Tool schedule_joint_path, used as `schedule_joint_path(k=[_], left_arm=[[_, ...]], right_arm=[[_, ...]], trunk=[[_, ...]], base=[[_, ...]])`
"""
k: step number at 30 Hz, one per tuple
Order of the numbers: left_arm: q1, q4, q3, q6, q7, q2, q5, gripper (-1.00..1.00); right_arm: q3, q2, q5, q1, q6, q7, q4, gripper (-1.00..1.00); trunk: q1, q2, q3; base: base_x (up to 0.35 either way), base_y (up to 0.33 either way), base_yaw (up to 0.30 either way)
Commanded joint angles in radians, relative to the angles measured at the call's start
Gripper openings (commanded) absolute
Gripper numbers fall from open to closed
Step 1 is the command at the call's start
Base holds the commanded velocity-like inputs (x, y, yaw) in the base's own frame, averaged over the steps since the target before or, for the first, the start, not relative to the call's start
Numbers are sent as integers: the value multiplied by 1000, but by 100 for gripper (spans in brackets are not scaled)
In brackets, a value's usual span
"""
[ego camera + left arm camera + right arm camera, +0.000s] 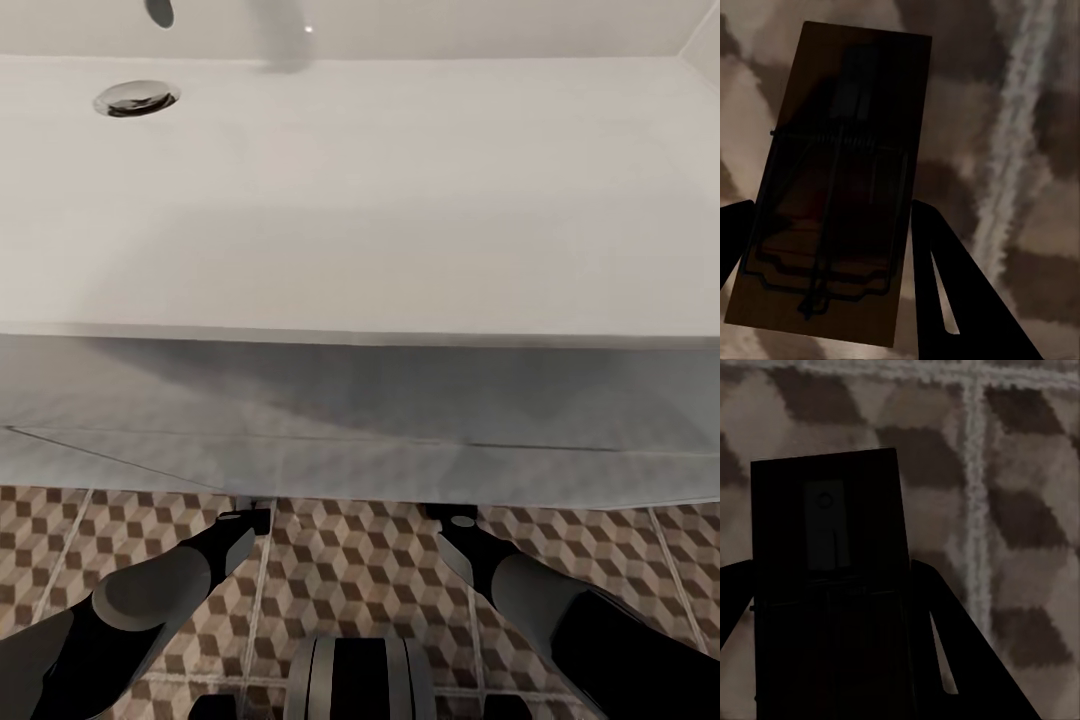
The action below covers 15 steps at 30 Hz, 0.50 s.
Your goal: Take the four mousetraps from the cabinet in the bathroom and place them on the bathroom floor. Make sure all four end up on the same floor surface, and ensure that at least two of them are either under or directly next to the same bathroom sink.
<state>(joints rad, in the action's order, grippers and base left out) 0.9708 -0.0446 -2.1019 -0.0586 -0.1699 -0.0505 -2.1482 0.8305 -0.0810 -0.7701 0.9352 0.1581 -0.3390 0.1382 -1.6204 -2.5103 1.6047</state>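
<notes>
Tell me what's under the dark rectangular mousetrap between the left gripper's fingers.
Under the dark rectangular mousetrap held in the left gripper lies cube-patterned brown floor tile with a pale grout line. The patch directly beneath it is hidden.

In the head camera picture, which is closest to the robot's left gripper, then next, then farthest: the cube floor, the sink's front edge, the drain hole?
1. bathroom floor: directly around the left gripper.
2. sink front edge: above it in the picture.
3. drain hole: far back, upper left.
</notes>
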Motion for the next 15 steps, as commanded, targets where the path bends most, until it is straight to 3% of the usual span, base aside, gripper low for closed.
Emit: schedule_joint_path(k=[1,15], left_arm=[[0,-1,-9,-6,-5,-1,-2,-100],[0,-1,-9,-6,-5,-2,-2,-100]], right_arm=[[9,0,-14,0,5,0,0,-100],[9,0,-14,0,54,-13,-2,-100]], trunk=[[0,0,2],[0,0,18]], base=[[0,0,0],[0,0,0]])
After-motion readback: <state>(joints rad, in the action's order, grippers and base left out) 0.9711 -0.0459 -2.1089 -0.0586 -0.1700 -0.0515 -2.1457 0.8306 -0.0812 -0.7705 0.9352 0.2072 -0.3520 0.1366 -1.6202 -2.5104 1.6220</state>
